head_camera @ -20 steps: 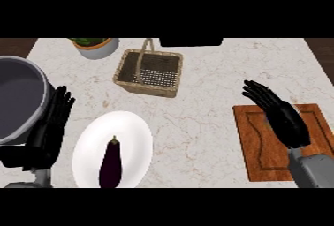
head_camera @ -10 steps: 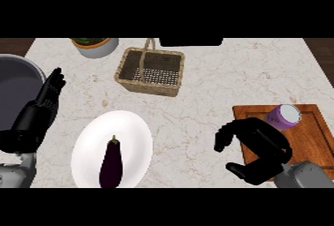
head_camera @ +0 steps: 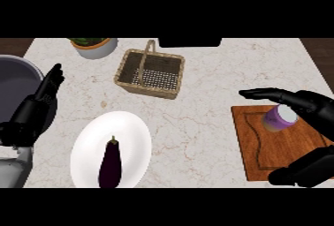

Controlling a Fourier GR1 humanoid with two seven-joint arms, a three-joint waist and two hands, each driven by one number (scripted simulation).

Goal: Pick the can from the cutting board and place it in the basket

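Note:
A purple-topped can (head_camera: 282, 118) stands upright on the wooden cutting board (head_camera: 287, 152) at the right. My right hand (head_camera: 306, 102) is open by the can: its fingers stretch leftward just behind the can's top, and the thumb (head_camera: 301, 171) lies well in front over the board's near edge. The fingers are not curled round the can. The wicker basket (head_camera: 130, 80) sits at the upper middle, with nothing visible inside it. My left hand (head_camera: 38, 106) rests open at the left edge, fingers up.
A white plate (head_camera: 134, 132) with a dark eggplant (head_camera: 109, 161) lies at the lower left. A grey pot (head_camera: 14, 78) stands at the far left. A potted plant (head_camera: 92, 46) and a dark object (head_camera: 189, 42) are at the back edge.
My right hand has moved right, from the counter beside the board to over it, and has spread so that the can stands between fingers and thumb. The left hand has barely shifted.

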